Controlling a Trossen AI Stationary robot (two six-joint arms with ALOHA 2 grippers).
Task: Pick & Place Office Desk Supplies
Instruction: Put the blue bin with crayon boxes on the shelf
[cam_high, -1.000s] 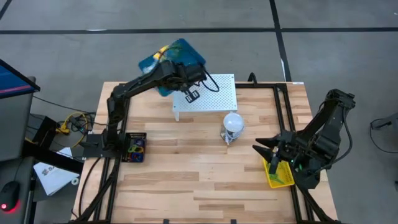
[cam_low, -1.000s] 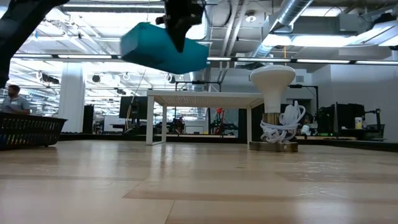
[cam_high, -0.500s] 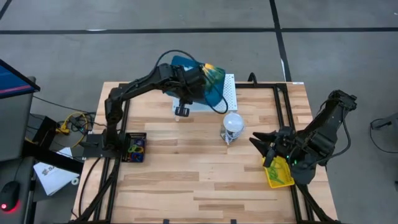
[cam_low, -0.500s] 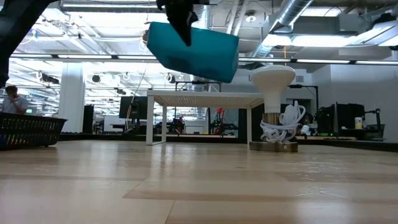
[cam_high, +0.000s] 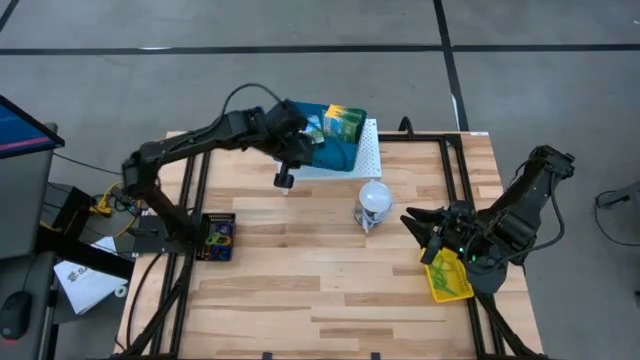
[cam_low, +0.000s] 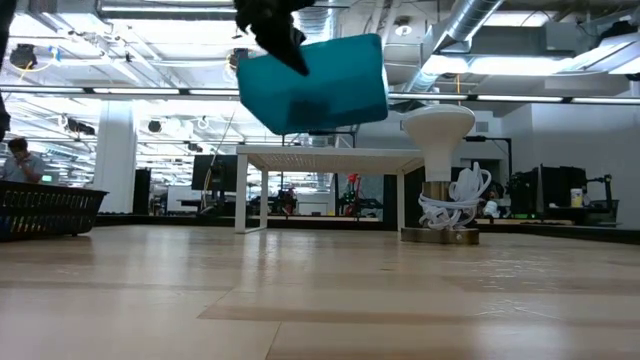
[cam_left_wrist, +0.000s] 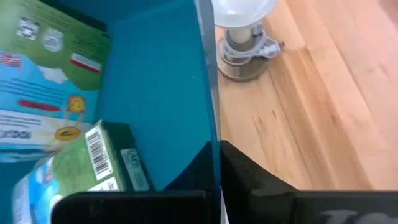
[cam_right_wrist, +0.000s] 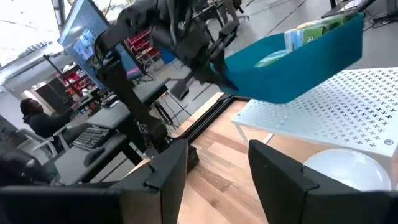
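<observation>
Teal bin (cam_high: 330, 150) of packets (cam_high: 343, 122) clamped in left fingers (cam_left_wrist: 239, 177).

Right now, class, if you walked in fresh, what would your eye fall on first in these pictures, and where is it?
First, the teal bin held in the air over the white perforated board at the table's far edge, gripped on its wall by the left gripper, with packets inside. Next, the white ball-shaped object mid-table, and the right gripper hovering open beside it.

left gripper (cam_high: 298, 150) | carried teal bin (cam_high: 330, 148) rightward, now over white perforated board (cam_high: 368, 150) | bin tilted
</observation>
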